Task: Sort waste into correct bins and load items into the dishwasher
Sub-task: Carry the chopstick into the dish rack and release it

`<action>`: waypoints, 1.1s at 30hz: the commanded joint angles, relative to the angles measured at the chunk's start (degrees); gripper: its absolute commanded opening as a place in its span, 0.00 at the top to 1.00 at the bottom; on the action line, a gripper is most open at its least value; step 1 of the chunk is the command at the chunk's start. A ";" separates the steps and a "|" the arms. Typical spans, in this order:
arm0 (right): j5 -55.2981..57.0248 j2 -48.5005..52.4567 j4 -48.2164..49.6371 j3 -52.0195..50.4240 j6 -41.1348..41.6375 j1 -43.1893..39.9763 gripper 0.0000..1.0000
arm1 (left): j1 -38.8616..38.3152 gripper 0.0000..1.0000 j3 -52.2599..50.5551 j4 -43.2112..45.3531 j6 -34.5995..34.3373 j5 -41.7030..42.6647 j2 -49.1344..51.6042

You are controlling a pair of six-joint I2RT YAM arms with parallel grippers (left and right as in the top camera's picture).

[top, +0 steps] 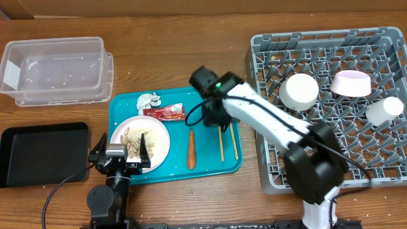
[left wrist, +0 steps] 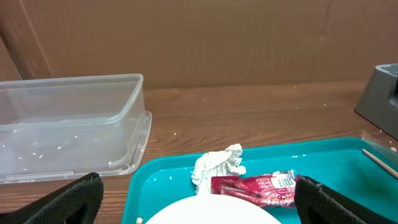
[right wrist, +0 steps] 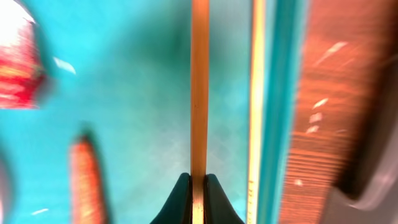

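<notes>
My right gripper (right wrist: 198,193) is shut on one wooden chopstick (right wrist: 199,93) lifted above the teal tray (top: 175,172); the other chopstick (right wrist: 256,93) lies beside it near the tray's right rim. The carrot (top: 191,149) lies just left of them. My left gripper (left wrist: 199,211) stands open over the near edge of the plate (top: 156,137), which holds food scraps (top: 135,143). Beyond the plate lie the crumpled tissue (left wrist: 217,165) and the red wrapper (left wrist: 255,186). The white bowl (top: 299,91), pink bowl (top: 350,83) and white cup (top: 385,109) sit in the grey dish rack (top: 331,159).
The clear tub (top: 54,70) stands at the back left, with a few specks inside. The black tray (top: 41,152) lies at the front left beside the teal tray. The rack fills the right side, its left wall (top: 257,95) close to the chopsticks.
</notes>
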 commanded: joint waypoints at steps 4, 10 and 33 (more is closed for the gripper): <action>8.50 -14.56 -0.87 6.75 -8.63 -8.33 0.96 | -0.44 0.00 -0.24 -0.09 1.07 -0.17 -0.61; 1.84 -16.22 -0.26 6.25 -21.38 -21.20 0.96 | -0.44 0.00 -0.24 -0.09 1.07 -0.17 -0.61; -12.33 -8.31 4.96 2.62 -28.30 -30.75 0.35 | -0.44 0.00 -0.24 -0.09 1.07 -0.17 -0.61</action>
